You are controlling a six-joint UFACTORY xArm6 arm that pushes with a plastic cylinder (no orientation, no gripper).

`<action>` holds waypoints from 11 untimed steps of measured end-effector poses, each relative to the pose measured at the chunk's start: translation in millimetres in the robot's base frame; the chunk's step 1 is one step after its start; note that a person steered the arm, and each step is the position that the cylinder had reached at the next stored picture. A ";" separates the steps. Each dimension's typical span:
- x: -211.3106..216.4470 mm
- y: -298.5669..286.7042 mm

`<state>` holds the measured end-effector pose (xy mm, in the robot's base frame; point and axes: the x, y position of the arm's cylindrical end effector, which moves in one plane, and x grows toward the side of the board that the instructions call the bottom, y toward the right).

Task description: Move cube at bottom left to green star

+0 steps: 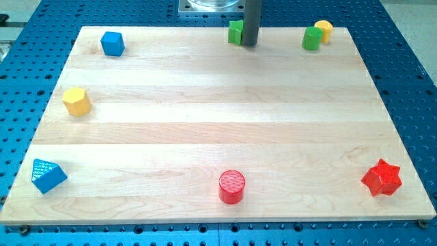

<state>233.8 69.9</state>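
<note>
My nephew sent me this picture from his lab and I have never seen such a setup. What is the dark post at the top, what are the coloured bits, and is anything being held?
There is one picture, from a single camera looking down at a wooden board on a blue perforated table. The dark post is the robot arm's pushing rod; it has no gripper, so nothing is held. Its tip rests at the view's top, right beside a green block. It only slides blocks along. Also on the board: a blue cube at top left, a yellow block below it, a blue block at bottom left, a red cylinder, a red star, and at top right a green block touching a yellow one.
</note>
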 end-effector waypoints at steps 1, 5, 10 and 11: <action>56.0 -5.9; 72.4 -312.0; 15.4 -220.4; 33.6 -274.8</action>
